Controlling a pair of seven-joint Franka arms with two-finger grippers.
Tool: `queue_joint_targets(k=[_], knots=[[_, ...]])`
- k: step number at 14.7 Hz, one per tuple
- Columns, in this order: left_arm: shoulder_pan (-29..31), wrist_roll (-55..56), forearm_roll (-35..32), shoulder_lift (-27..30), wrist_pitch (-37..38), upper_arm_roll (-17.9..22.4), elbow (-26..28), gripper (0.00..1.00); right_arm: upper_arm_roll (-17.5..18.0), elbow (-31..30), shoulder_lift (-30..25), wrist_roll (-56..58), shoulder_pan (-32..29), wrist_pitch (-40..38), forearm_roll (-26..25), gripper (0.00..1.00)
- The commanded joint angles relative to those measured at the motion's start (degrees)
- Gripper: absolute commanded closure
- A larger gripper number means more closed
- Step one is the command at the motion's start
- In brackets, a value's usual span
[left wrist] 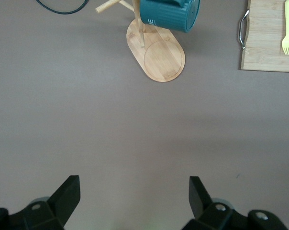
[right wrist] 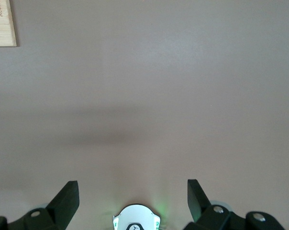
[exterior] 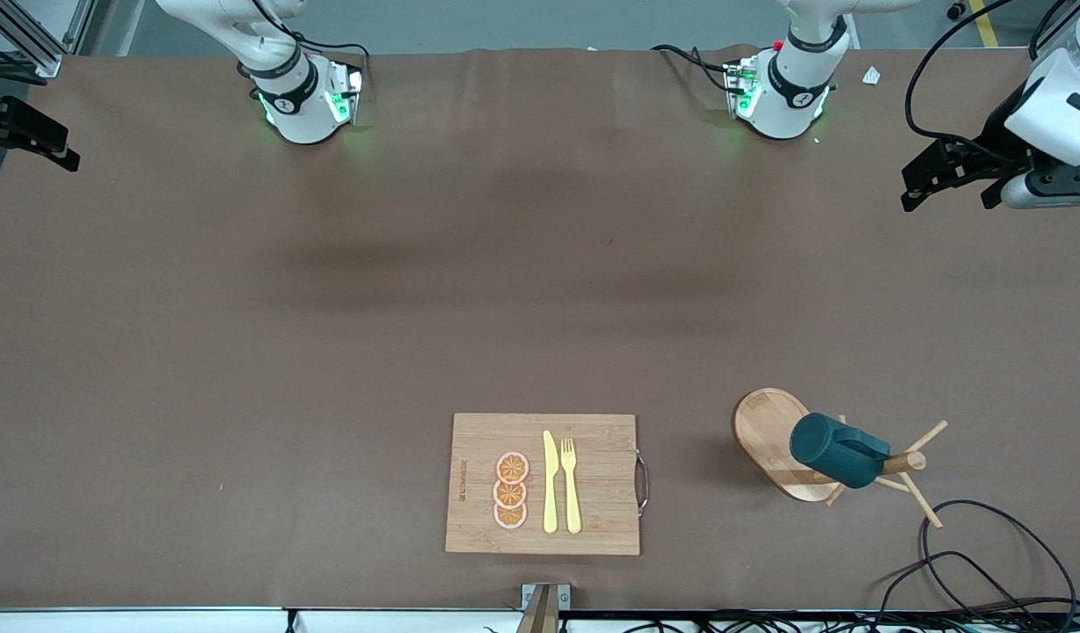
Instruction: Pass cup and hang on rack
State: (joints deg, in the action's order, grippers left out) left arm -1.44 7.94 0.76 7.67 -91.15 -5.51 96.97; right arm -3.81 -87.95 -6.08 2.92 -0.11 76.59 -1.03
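- The left gripper (left wrist: 134, 196) has its two black fingers (left wrist: 68, 194) spread wide and they hold nothing; only bare table (left wrist: 87, 120) shows between them.
- In the front view this gripper (exterior: 931, 180) hangs in the air over the table's edge at the left arm's end, well apart from the cup.
- The right gripper (right wrist: 133, 194) is also wide open and empty, over bare table near its own arm's base (right wrist: 136, 218). In the front view it (exterior: 39, 141) shows at the right arm's end of the table.
- The cup (exterior: 837, 450) hangs on the rack (exterior: 773, 431), tilted on one peg, over the oval base. Both stand toward the left arm's end, close to the front camera.
- Some pale marks show on the cup's (left wrist: 169, 14) wall, but I cannot read them.
- A board (exterior: 593, 440) lies beside the rack, toward the middle. It carries three orange slices (exterior: 511, 491), a yellow knife (exterior: 550, 483) and a yellow fork (exterior: 571, 485).
- Small dark writing runs along the board's edge; it is not readable.
- A black cable (exterior: 988, 563) lies on the table near the rack.
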Motion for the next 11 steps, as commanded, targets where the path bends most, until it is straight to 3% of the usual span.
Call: queue_joint_targets(k=[1,11], knots=[[-0.14,-0.55,-0.93,-0.46,3.33,-0.21,-2.83,0.00,0.12,-1.09,-1.39,-0.63,0.20,0.32,-0.37,0.00],[-0.14,-0.55,-1.02,-1.08,5.54,-0.21,-4.33,0.00,-0.06,-1.35,-1.39,-0.72,-0.06,0.14,0.42,0.00]])
